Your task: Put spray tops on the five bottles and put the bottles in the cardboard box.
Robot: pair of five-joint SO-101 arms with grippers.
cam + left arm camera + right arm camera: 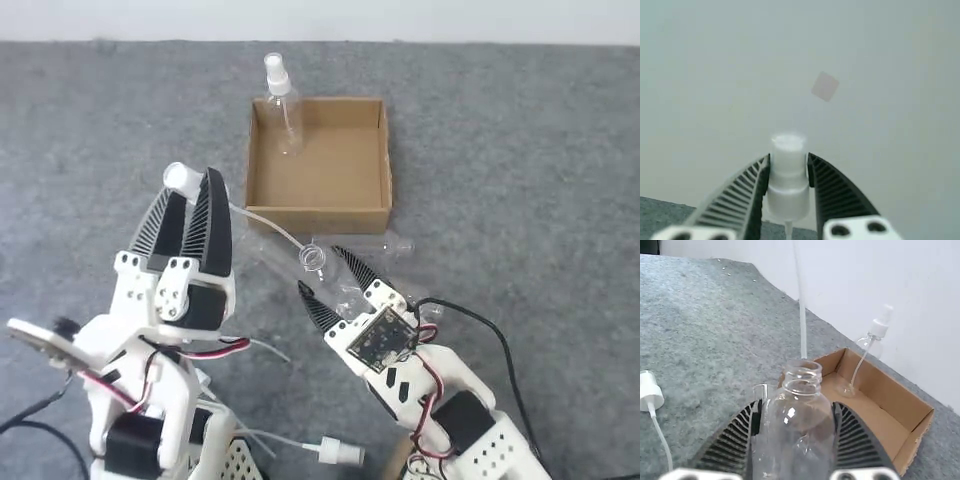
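Left claw is closed narrow on a white spray top, held clear of the surface. Its dip tube runs toward the right arm. Right claw grips a clear open-necked bottle just in front of the cardboard box. One capped bottle stands in a far corner of the box. An uncapped bottle lies just beside the box, and a loose spray top lies near the arm bases.

Risks, as we judge them: the thin tube flexes, so its tip may miss the mouth and slide down outside the neck. The slick bottle may also twist in the claw once the cap is turned.

We cannot tell whether the tube tip sits inside the mouth or just behind it. The other bottles and tops are hard to count, because the clear plastic beneath the right arm blends together.
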